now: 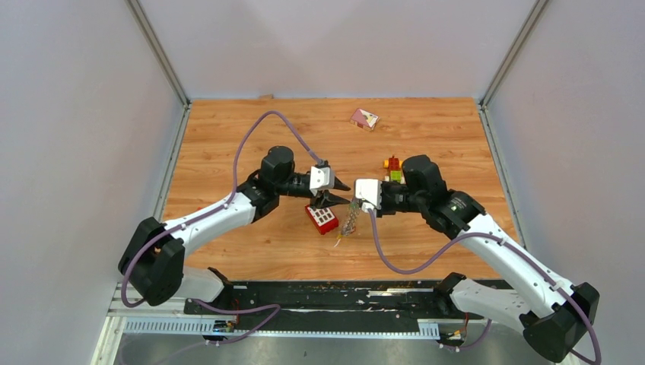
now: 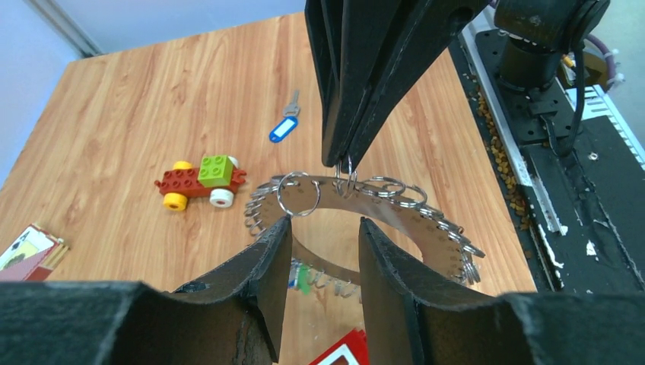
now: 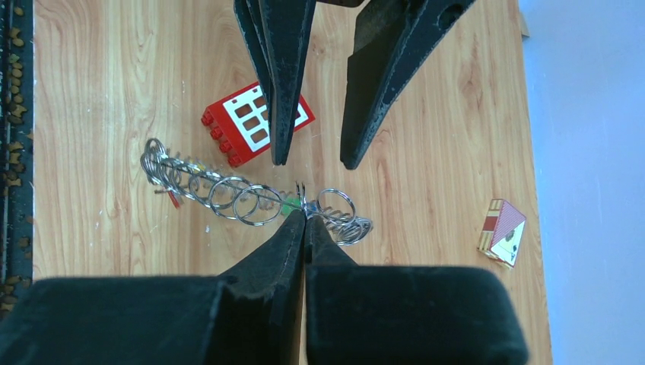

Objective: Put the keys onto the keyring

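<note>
The keyring is a flat grey ring with many small split rings round its rim. My right gripper is shut on its rim and holds it off the table; it also shows in the left wrist view. The keyring hangs between the arms in the top view and shows edge-on in the right wrist view. My left gripper is open, its fingertips just short of the rim, close to one split ring. A blue-tagged key lies loose on the table. Green and red tags hang at the ring.
A red studded brick lies under the left gripper. A red-green-yellow toy car stands beyond the ring. A small card box lies at the far side. Grey walls close in the wooden table on three sides.
</note>
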Robot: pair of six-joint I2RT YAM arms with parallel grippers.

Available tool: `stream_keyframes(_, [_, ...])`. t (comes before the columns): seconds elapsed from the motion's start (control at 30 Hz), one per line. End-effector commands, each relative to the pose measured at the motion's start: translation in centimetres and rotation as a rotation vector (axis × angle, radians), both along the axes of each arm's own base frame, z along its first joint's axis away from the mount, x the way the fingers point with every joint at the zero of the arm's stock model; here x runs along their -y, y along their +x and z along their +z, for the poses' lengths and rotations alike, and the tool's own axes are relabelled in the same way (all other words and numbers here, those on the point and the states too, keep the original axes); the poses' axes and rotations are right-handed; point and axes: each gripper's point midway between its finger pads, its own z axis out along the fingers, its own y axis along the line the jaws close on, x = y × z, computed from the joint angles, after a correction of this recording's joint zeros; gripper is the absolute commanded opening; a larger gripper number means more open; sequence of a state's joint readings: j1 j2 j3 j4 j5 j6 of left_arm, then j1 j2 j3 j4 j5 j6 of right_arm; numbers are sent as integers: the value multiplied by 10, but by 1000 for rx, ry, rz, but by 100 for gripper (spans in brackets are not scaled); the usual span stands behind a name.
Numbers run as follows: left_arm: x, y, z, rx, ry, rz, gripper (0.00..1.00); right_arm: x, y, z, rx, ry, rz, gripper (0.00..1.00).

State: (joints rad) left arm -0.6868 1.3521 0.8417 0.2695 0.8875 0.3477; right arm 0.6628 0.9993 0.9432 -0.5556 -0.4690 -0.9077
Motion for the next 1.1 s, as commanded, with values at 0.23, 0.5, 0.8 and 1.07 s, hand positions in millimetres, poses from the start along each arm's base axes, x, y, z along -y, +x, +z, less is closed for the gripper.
stream_keyframes(0.23, [13,-6,13,19,-10,-56,44,-15,-1,24,-89,102,-22,0])
stream_keyframes(0.5, [15,-14,16,17,-14,-65,36,-19,-2,28,-178,128,-39,0])
stream_keyframes(0.8, [14,-12,18,32,-12,-40,28,-17,1,24,-236,123,-62,0])
stream_keyframes(1.07, [14,-10,22,32,-17,-34,15,-15,2,17,-269,104,-76,0])
